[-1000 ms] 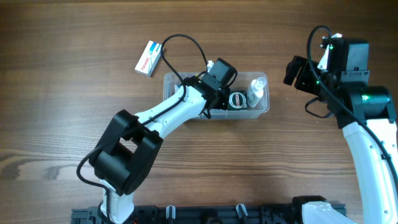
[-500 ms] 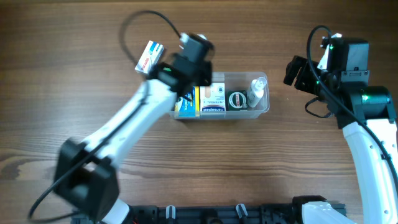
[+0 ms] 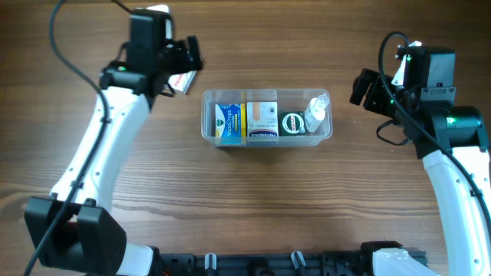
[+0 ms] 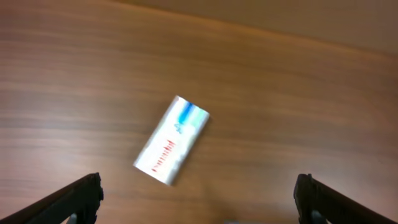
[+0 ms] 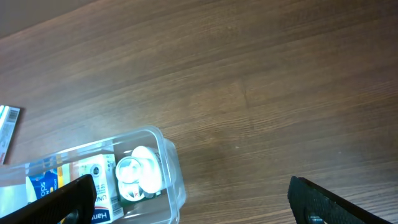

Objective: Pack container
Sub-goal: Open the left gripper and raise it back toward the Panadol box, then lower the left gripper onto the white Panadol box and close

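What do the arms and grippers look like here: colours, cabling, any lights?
Same build: left arm and right arm have white link shells, black joint housings and a black wrist block. A thin black cable loops off each wrist. Green lights glow on the right arm. The left gripper and right gripper have matte black fingers.

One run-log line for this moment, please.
left gripper: open, over loose white box | right gripper: open, empty, right of container | container: blue box, pale box, green tin, bottle inside
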